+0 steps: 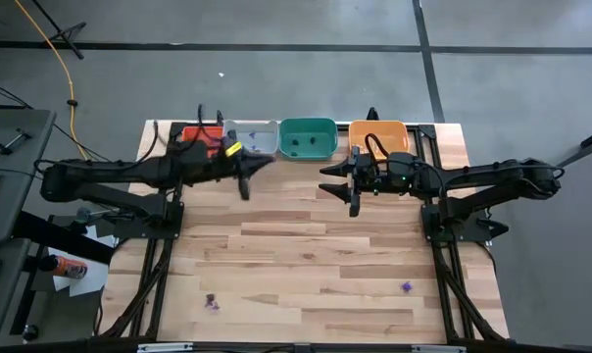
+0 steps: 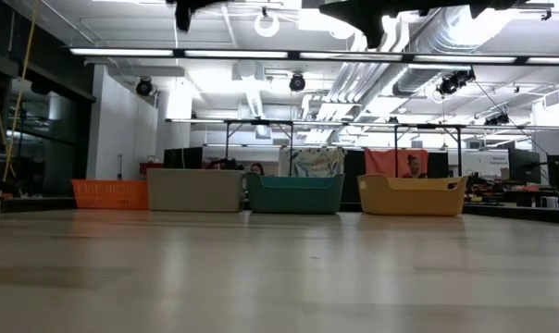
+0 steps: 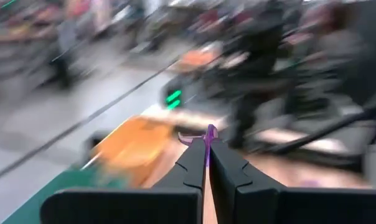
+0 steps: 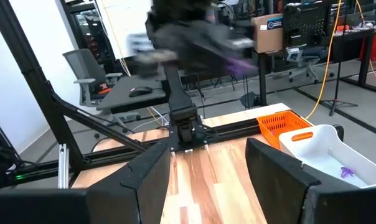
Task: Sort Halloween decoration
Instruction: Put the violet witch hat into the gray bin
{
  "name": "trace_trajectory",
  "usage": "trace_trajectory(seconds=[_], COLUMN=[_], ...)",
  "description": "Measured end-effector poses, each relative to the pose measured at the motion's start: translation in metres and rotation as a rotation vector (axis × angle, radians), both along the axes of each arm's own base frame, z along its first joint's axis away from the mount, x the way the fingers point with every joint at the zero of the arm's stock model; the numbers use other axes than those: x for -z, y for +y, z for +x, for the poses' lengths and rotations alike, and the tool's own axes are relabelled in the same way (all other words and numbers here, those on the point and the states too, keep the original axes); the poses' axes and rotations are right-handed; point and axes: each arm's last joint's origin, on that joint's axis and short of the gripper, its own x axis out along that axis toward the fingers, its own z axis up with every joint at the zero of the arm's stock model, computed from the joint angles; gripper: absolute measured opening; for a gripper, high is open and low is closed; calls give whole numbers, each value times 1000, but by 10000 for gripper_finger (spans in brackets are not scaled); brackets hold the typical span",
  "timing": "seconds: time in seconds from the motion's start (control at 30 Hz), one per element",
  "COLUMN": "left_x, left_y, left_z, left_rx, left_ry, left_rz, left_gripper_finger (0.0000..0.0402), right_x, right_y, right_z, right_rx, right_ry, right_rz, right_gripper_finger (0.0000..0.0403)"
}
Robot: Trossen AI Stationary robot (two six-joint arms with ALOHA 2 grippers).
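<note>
Nearest the left wrist cam: a purple trinket (image 3: pixel 208 138) pinched between the tips of the left gripper (image 3: pixel 206 163), fingers (image 3: pixel 189 167) fully closed on it, only a sliver of purple showing past them. That gripper (image 1: pixel 244 182) hangs above the table (image 1: pixel 306 255) just in front of the grey tray (image 1: pixel 252 137).

More purple trinkets: one (image 1: pixel 211 302) near the table's front edge on the left-arm side, another (image 1: pixel 406 286) near the front edge on the right-arm side, two (image 4: pixel 346 172) inside the grey tray (image 4: pixel 325 149), and dark bits (image 1: pixel 297 143) inside the green tray (image 1: pixel 308 137).

Right gripper (image 1: pixel 341 184) hovers in front of the gap between green tray and orange tray (image 1: pixel 379 132), fingers (image 4: pixel 144 180) half open, nothing btw them. Red tray (image 1: pixel 190 133) sits beside the grey tray, at the row's end on the left-arm side.
</note>
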Motion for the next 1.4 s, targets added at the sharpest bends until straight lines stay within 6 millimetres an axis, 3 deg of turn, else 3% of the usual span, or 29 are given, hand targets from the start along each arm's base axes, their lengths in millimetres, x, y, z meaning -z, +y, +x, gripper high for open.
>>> trace_trajectory(seconds=[0.1,0.2,0.4,0.57,0.77,1.07,1.23,1.4], left_x=[10,19,63,106,130,122,105,64], left_y=[31,76,168,204,210,204,198,172], left_z=[1,-1,-16,-26,-26,-24,-28,-31], left_rx=[-193,-328,-513,-587,-580,-599,-598,-427], left_ry=[150,294,544,686,818,855,767,549], left_rz=[-64,-139,-403,-595,-613,-514,-542,-614], left_gripper_finger=[0,0,0,0,7,86,139,161], right_x=[0,0,0,0,1,1,2,2], right_y=[0,0,-3,-4,-4,-4,-4,-4], right_z=[0,0,0,-1,-1,-1,0,0], right_rx=[0,6,91,137,139,138,138,138], right_ry=[0,0,2,2,7,11,16,23], right_rz=[1,2,1,5,6,-1,-4,-4], right_gripper_finger=[204,204,204,204,204,204,204,204])
